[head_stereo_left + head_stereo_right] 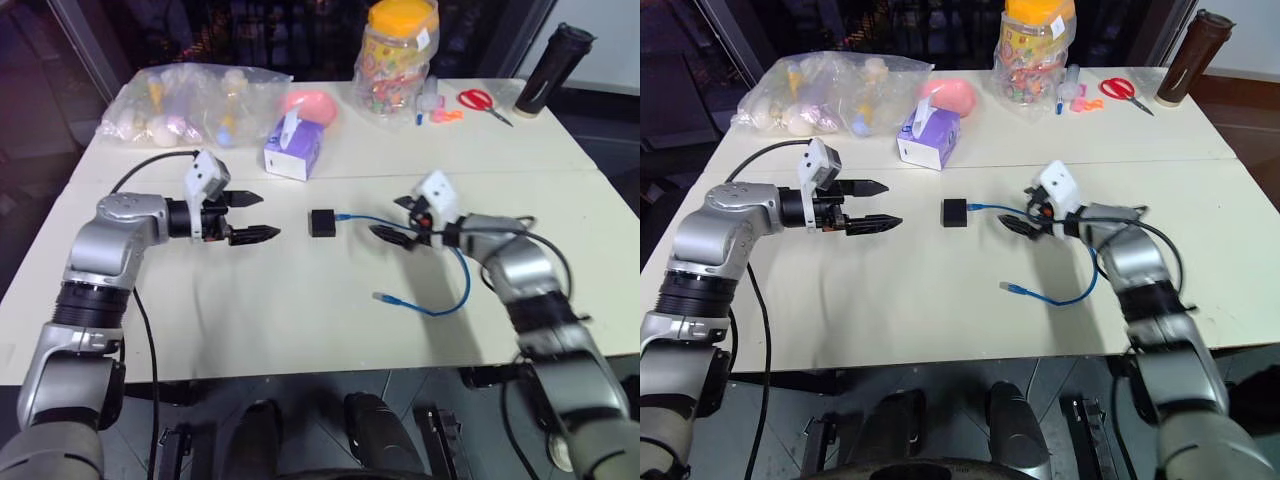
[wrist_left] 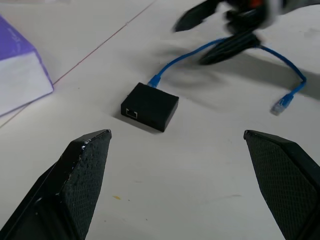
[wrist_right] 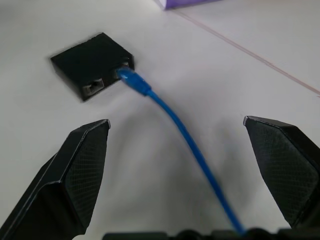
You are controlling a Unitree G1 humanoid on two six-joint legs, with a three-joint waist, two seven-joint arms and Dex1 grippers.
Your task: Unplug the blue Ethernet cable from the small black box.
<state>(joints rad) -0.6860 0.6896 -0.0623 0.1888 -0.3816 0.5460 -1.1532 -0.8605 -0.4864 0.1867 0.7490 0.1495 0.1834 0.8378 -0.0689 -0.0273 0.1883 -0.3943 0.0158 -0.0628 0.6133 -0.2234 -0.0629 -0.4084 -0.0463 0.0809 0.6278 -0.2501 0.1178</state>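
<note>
The small black box (image 1: 322, 222) lay mid-surface (image 1: 300, 320) with the blue Ethernet cable (image 1: 455, 290) plugged into its right side. The left pincer (image 1: 250, 217) and right pincer (image 1: 398, 220) flanked it, both wide open, holding nothing. A purple tissue box (image 1: 293, 148) and a bag of toys (image 1: 190, 105) sat behind, well clear

A pale table (image 1: 300, 310) carries the small black box (image 1: 322, 222) at its middle, with the blue Ethernet cable (image 1: 455, 290) plugged into its side and curling away toward the near edge. Beyond the box lie a purple tissue box (image 1: 293, 150), a clear bag of toys (image 1: 190, 105), a candy jar (image 1: 398, 62), red scissors (image 1: 480, 101) and a dark bottle (image 1: 552, 68).
</note>
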